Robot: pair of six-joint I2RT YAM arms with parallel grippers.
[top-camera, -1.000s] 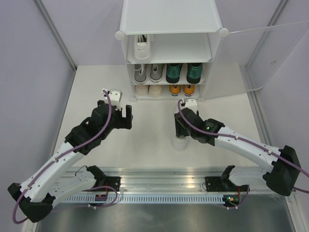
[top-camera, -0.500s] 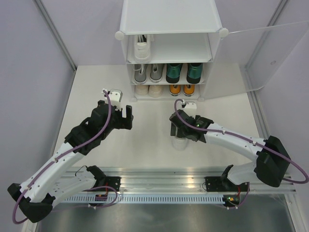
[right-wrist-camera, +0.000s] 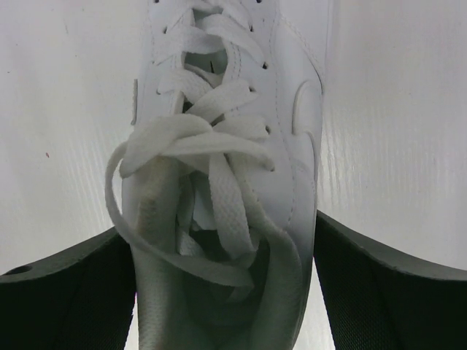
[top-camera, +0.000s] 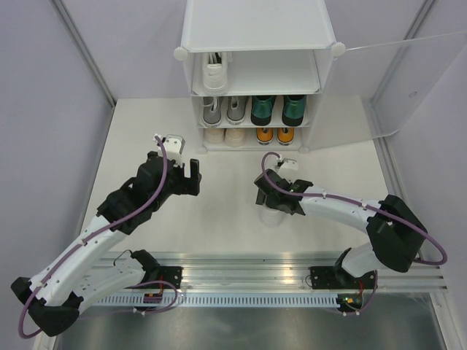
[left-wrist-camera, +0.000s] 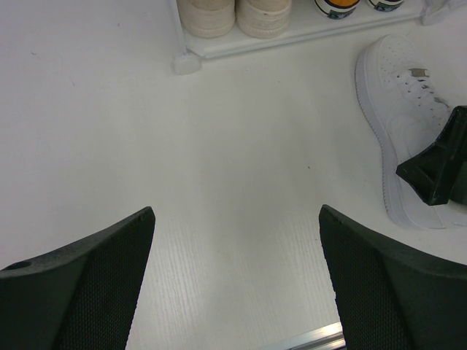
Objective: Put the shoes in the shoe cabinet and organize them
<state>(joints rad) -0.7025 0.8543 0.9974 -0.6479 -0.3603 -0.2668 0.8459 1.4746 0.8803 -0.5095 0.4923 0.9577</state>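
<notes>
One white sneaker [top-camera: 272, 216] lies on the table, laces up [right-wrist-camera: 226, 146]. My right gripper [top-camera: 273, 204] hangs over its heel end, open, one finger on each side of the shoe [right-wrist-camera: 219, 240]. My left gripper [top-camera: 195, 177] hovers open over bare table [left-wrist-camera: 236, 211], with the sneaker [left-wrist-camera: 405, 120] off to its right. The shoe cabinet [top-camera: 259, 29] stands at the back. Its top shelf holds another white sneaker [top-camera: 214, 73]. The middle shelf holds the grey pair [top-camera: 222, 109] and green pair [top-camera: 279, 109]. The cream pair [top-camera: 225, 135] and orange pair [top-camera: 275, 135] sit at the bottom.
The cabinet's frosted door [top-camera: 408, 80] stands swung open to the right. Grey walls close in both sides of the table. A metal rail [top-camera: 241, 281] with the arm bases runs along the near edge.
My right gripper has opened wider, and its arm has swung left and turned over the sneaker. The left arm has not moved.
</notes>
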